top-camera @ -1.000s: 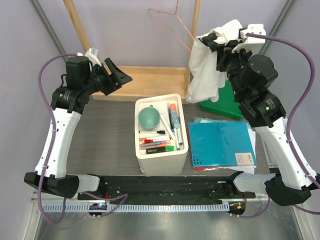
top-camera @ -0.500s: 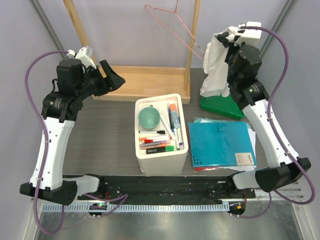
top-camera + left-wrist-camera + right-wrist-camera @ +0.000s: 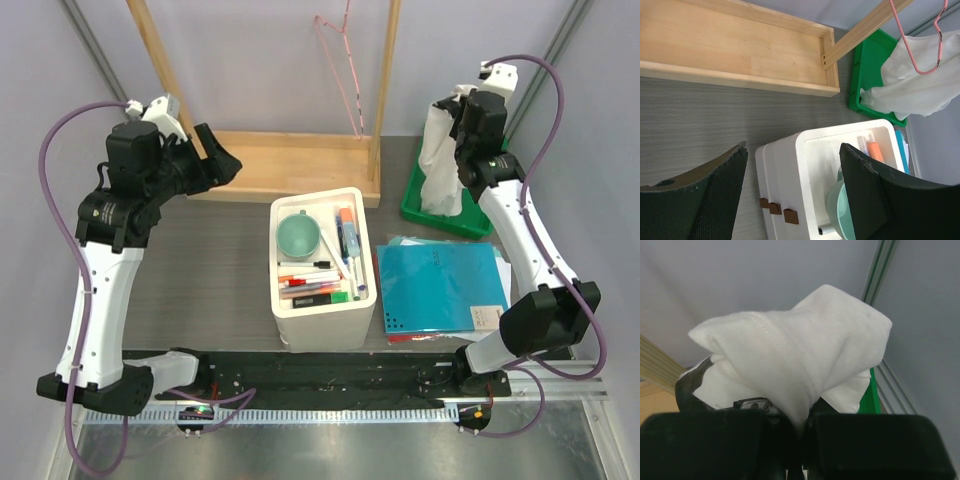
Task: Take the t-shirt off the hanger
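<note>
Since a second ago the right arm [image 3: 505, 200] has carried the t-shirt [image 3: 440, 165] over to the green tray [image 3: 420, 205], jaws clenched on a bunched fold so it hangs free, leaving the hanger [image 3: 348, 90] bare on the rack [image 3: 290, 160], and the left arm [image 3: 110, 230] has its jaws spread and empty.

The left arm [image 3: 100, 270] and right arm [image 3: 530, 235] had white shells and black joints, one at each end of the black base bar [image 3: 330, 375]. A purple cable [image 3: 45, 170] looped alongside each, above that bar. The left gripper [image 3: 792, 155] had broad, black, rough-textured fingers [image 3: 710, 200].
</note>
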Tool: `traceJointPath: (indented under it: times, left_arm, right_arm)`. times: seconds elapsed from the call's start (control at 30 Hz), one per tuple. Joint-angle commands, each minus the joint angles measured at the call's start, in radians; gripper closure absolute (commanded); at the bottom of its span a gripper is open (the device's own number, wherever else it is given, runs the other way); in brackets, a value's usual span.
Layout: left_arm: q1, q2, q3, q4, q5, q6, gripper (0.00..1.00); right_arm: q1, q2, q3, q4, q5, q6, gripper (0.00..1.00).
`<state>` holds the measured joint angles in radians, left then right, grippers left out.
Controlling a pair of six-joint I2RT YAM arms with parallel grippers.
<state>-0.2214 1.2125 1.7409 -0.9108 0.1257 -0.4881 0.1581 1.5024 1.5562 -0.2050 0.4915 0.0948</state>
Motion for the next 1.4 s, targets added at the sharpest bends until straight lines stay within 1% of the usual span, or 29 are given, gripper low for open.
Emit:
traceJointPath:
  times: [0.0, 0.13, 0.23, 0.33, 0.4, 0.53, 0.67, 0.7, 0.73, 0.77, 0.8, 0.83, 0.87, 0.9, 0.93, 0.97, 1.0, 1.03, 1.07, 1.1, 1.17, 1.2, 1.3, 1.37]
  left_arm:
    - [-0.004, 0.016, 0.011, 0.007, 0.006, 0.019, 0.26]
    - [-0.003, 0.024, -0.001, 0.018, 0.028, 0.013, 0.26]
    - [-0.004, 0.015, -0.015, 0.020, 0.029, 0.017, 0.25]
    - [-0.003, -0.001, -0.023, 0.013, 0.017, 0.034, 0.25]
    - [-0.003, -0.007, -0.023, 0.006, 0.005, 0.045, 0.23]
    - [-0.004, -0.024, -0.021, 0.003, -0.015, 0.068, 0.22]
    - [-0.013, -0.030, -0.020, -0.007, -0.027, 0.089, 0.20]
    - [-0.013, -0.034, -0.020, -0.010, -0.029, 0.091, 0.20]
    - [-0.012, -0.034, -0.021, -0.010, -0.034, 0.094, 0.20]
    - [-0.012, -0.039, -0.023, -0.011, -0.037, 0.095, 0.19]
    - [-0.013, -0.041, -0.021, -0.016, -0.046, 0.098, 0.19]
    - [-0.013, -0.042, -0.021, -0.017, -0.049, 0.100, 0.18]
    - [-0.013, -0.044, -0.020, -0.020, -0.052, 0.103, 0.18]
    - [-0.013, -0.045, -0.017, -0.022, -0.057, 0.105, 0.18]
    - [-0.012, -0.042, -0.014, -0.025, -0.060, 0.106, 0.17]
    - [-0.013, -0.044, -0.012, -0.023, -0.064, 0.106, 0.18]
    - [-0.012, -0.044, -0.012, -0.028, -0.066, 0.106, 0.17]
    - [-0.012, -0.042, -0.012, -0.028, -0.069, 0.106, 0.17]
    - [-0.012, -0.039, -0.012, -0.028, -0.069, 0.106, 0.17]
    - [-0.012, -0.041, -0.012, -0.028, -0.066, 0.103, 0.17]
    - [-0.013, -0.036, -0.011, -0.028, -0.064, 0.103, 0.16]
    - [-0.013, -0.036, -0.011, -0.028, -0.064, 0.103, 0.16]
    - [-0.013, -0.022, -0.006, -0.020, -0.057, 0.099, 0.16]
    - [-0.013, -0.012, -0.006, -0.011, -0.047, 0.092, 0.16]
  right_arm:
    - [-0.009, -0.082, -0.018, 0.052, 0.007, 0.040, 0.99]
    - [-0.041, -0.062, -0.028, 0.042, 0.015, 0.068, 0.99]
    - [-0.068, -0.022, -0.013, 0.035, -0.001, 0.118, 0.99]
    - [-0.106, 0.028, 0.033, -0.028, -0.019, 0.183, 0.99]
    - [-0.130, 0.060, 0.057, -0.072, -0.028, 0.216, 0.99]
    - [-0.146, 0.174, 0.146, -0.109, -0.082, 0.235, 0.99]
    - [-0.144, 0.287, 0.228, -0.145, -0.077, 0.262, 0.99]
    - [-0.178, 0.309, 0.240, -0.148, -0.091, 0.281, 0.99]
    - [-0.204, 0.329, 0.257, -0.146, -0.120, 0.310, 0.99]
    - [-0.218, 0.381, 0.274, -0.151, -0.189, 0.362, 0.99]
    - [-0.230, 0.410, 0.297, -0.181, -0.220, 0.393, 0.99]
    - [-0.248, 0.444, 0.370, -0.212, -0.241, 0.414, 0.99]
    - [-0.253, 0.534, 0.424, -0.255, -0.249, 0.448, 0.99]
    - [-0.256, 0.576, 0.479, -0.352, -0.257, 0.463, 0.99]
    - [-0.261, 0.625, 0.586, -0.399, -0.261, 0.476, 0.99]
    - [-0.267, 0.668, 0.643, -0.443, -0.274, 0.497, 0.99]
    - [-0.272, 0.758, 0.697, -0.536, -0.280, 0.508, 0.99]
    - [-0.276, 0.795, 0.796, -0.584, -0.275, 0.520, 0.99]
    - [-0.291, 0.833, 0.842, -0.626, -0.278, 0.529, 0.99]
    - [-0.301, 0.902, 0.911, -0.710, -0.300, 0.561, 0.99]
    - [-0.330, 0.943, 0.932, -0.776, -0.333, 0.592, 0.99]
    - [-0.338, 0.949, 0.903, -0.784, -0.347, 0.592, 0.99]
    - [-0.339, 0.937, 0.835, -0.768, -0.346, 0.563, 0.99]
    - [-0.344, 0.950, 0.837, -0.761, -0.349, 0.542, 0.99]
